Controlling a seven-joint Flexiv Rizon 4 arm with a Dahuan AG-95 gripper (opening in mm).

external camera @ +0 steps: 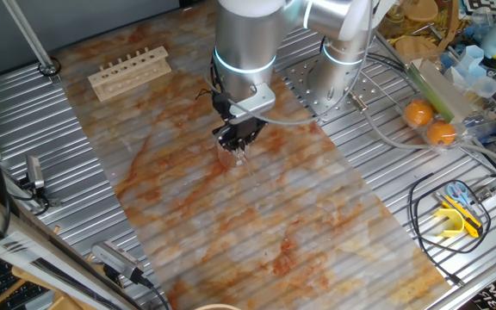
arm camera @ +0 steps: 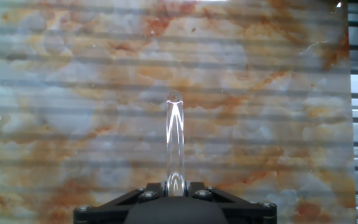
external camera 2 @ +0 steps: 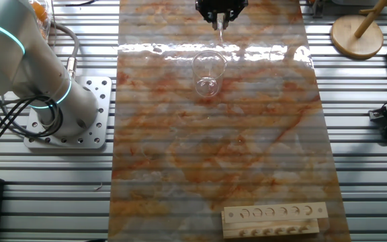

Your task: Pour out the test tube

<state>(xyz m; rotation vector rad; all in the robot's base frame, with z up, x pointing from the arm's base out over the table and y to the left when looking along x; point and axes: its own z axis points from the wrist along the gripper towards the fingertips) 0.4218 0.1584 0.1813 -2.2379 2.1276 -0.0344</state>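
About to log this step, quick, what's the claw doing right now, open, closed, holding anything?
Claw: closed on the test tube, which sticks out past the fingertips.

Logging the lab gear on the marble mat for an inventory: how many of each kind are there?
Test tube, held in the gripper: 1
Glass beaker: 1
Wooden rack: 1
Total: 3

a robotics lab bench: slotted aluminium table (external camera: pixel 455 185), marbled mat (external camera 2: pixel 213 134), wooden tube rack (external camera 2: pixel 275 220), loose cables (external camera: pixel 437 194)
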